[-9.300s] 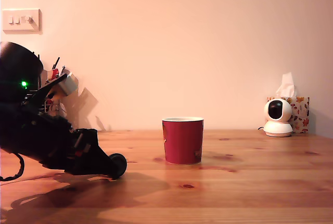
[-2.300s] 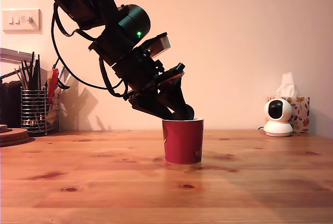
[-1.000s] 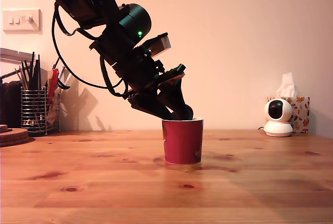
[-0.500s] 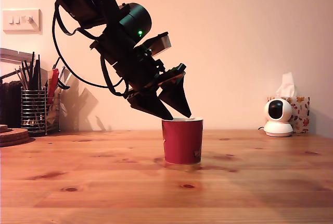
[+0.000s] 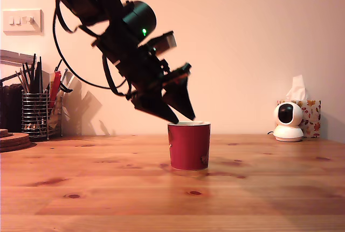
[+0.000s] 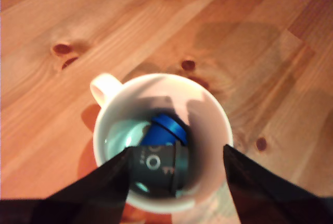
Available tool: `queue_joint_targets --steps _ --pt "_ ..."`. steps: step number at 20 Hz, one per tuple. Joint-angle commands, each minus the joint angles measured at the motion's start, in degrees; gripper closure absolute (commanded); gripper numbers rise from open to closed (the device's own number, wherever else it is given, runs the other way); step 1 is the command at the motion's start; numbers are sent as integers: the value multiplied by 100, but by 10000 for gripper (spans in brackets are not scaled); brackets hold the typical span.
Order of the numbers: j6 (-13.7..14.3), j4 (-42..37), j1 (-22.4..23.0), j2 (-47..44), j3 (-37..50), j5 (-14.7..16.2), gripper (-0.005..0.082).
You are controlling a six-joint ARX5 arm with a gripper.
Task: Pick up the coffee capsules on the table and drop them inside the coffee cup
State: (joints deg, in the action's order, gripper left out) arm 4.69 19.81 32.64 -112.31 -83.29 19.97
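Exterior view: my gripper (image 5: 184, 120) hangs just above the cream rim of the red cup (image 5: 188, 147), arm slanting down from the exterior view's upper left, a green light lit on its housing. My two dark fingers (image 5: 182, 101) are spread apart and hold nothing. The cup stands upright at the middle of the pine table (image 5: 259, 189), with bare planks all round it. At the exterior view's left, well apart from the cup, a wire-mesh holder (image 5: 35, 114) carries upright utensils beside a round wooden coaster (image 5: 13, 139). A light switch (image 5: 21, 20) sits on the wall above. At the exterior view's right, against the wall, a small white camera (image 5: 288, 122) stands in front of a patterned tissue box (image 5: 311, 117). No capsule shows from this side; the cup's wall hides its contents.

Wrist view: looking straight down between my parted fingertips (image 6: 93, 193), I see into the cup (image 6: 208, 109), whose pale handle (image 6: 105, 87) juts from its rim. A blue capsule (image 6: 164, 130) lies inside, tipped on its side with its wide rim turned up and away from me. Touching it is a second, dark capsule (image 6: 156, 169), also lying over, with small pale markings too blurred to read.
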Motion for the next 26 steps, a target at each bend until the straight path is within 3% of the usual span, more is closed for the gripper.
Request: queue_joint_targets --steps 1,2,9,14,20,26 --pt "-15 79 26 343 -22 13 735" --pt "-15 138 26 417 -22 13 788" --pt "-26 662 26 850 -20 -31 793" --pt "-81 765 26 1261 120 -509 793" --pt "-243 247 -140 2223 1228 -824 793" --pt "-496 -254 -739 3316 2446 -935 793"
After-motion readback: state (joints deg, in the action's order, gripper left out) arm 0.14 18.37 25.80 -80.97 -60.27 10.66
